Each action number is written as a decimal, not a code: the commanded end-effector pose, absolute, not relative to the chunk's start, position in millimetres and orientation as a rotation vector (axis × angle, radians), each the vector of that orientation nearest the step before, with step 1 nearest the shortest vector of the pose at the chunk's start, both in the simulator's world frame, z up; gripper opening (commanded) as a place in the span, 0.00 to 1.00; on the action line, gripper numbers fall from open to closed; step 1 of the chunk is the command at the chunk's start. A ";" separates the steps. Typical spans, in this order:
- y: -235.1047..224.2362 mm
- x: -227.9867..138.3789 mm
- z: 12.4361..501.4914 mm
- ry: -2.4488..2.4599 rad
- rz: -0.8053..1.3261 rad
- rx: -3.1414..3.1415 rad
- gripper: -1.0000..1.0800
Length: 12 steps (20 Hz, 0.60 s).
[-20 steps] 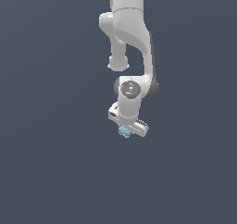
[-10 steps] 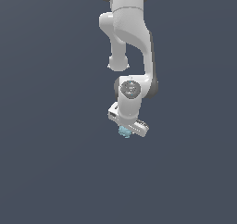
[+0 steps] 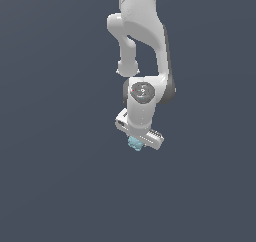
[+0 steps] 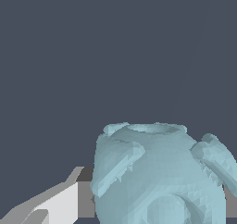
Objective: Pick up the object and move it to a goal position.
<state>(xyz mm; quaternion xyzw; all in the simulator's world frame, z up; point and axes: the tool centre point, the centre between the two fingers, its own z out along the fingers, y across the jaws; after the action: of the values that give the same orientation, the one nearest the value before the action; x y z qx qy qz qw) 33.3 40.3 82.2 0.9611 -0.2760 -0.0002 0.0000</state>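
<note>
- Wrist view, closest to the action: the gripper (image 4: 152,209) sits right at the object (image 4: 157,172), a pale cyan-blue knobbly blob that fills the lower part of the picture; one white and grey finger (image 4: 55,204) shows beside it, touching or nearly touching its flank; the other finger is mostly hidden behind the blob, with only a bit of grey showing at the right edge, so I cannot tell for certain whether the jaws are pinching it or only flanking it.
- Exterior view: the gripper (image 3: 141,135) points downward from the end of the white arm (image 3: 142,46); the object (image 3: 134,144) peeks out just beneath the gripper body, towards the exterior view's left end of it; it reads as held between the fingers, though the contact itself is too small to make out.
- Surroundings: everything around is one flat dark slate-blue field; no tabletop edge, shadow or goal marker can be made out, so I cannot say whether the object is lifted or resting on a surface.
- Risk, as a judgement: the blob is lumpy and rounded, so the fingers may bear on bumps rather than flat faces; a quick move or a turn of the wrist could make it pivot or squirt out.
- Risk, as a judgement: the object seems to sit off-centre under the gripper; a shallow hold near the fingertips would leave little margin if it shifts.
- Risk, as a judgement: with no goal visible, a release in the wrong place cannot be ruled out.
</note>
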 end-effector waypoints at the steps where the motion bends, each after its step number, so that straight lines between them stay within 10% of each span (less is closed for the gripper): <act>1: 39.9 43.2 98.5 -0.867 0.000 3.020 0.00; 12: 38.5 93.1 176.5 -0.867 0.000 3.020 0.00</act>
<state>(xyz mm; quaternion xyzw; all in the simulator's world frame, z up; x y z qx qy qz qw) 86.8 38.7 166.3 0.9611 -0.2761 0.0005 -0.0002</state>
